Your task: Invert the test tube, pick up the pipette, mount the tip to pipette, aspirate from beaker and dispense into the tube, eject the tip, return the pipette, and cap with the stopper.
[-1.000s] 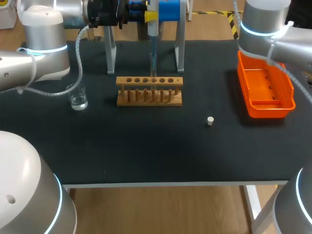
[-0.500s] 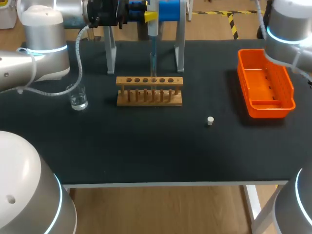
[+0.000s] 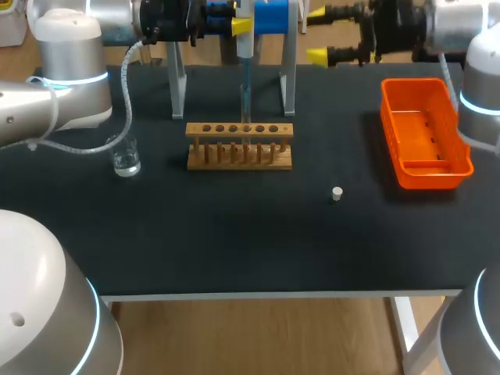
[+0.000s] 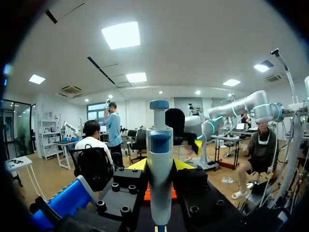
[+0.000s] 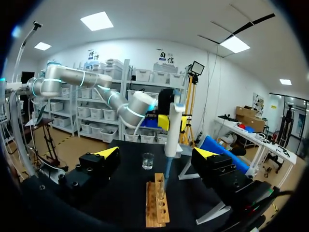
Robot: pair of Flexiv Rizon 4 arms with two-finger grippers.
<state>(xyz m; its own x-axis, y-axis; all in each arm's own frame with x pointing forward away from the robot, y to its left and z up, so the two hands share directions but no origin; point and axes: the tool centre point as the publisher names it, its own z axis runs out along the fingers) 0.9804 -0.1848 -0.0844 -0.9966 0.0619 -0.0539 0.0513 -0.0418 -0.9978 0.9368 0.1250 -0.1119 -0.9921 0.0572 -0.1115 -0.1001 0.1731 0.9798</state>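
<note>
Left fingers [image 3: 241,26] around pipette [image 3: 245,48], above table [image 3: 234,234]

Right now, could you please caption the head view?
Left hand holds the pipette above the wooden rack; right hand hovers open nearby.

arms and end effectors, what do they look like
The left arm and right arm are rounded silver-grey links with glowing cyan rings at the joints; a pale ribbed hose loops off the left arm. The right end effector is black, bolted blocks with two bright yellow fingertips.
</note>
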